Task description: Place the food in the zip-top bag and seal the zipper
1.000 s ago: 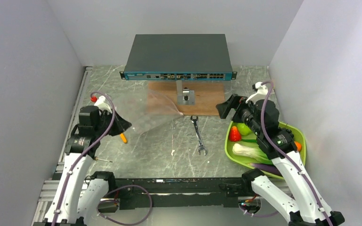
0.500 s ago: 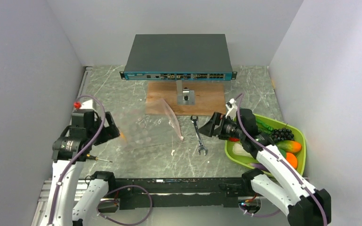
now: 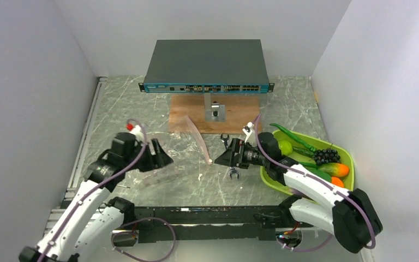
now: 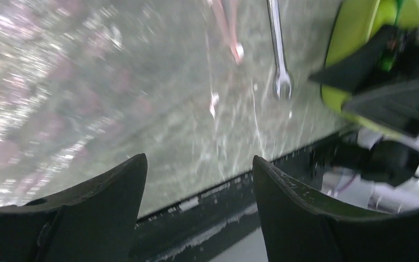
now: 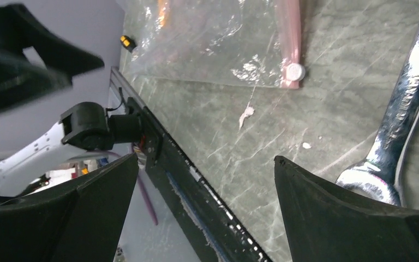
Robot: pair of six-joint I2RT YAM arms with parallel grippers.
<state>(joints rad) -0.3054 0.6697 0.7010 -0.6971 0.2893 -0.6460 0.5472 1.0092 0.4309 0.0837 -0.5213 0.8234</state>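
Zip-top bag lies flat left of the wrench, thin, floppy and slippery I think, so pinch it by the stiffer pink zipper on its right edge; left gripper and right gripper are both wide open and hold nothing.

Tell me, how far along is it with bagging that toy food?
Barely begun. Done: nothing; the food sits in the green tray, and the zip-top bag lies flat on the table with no food showing inside. In hand: nothing; the left gripper and right gripper are open and empty near the bag. Left: load every piece, then seal the zipper.
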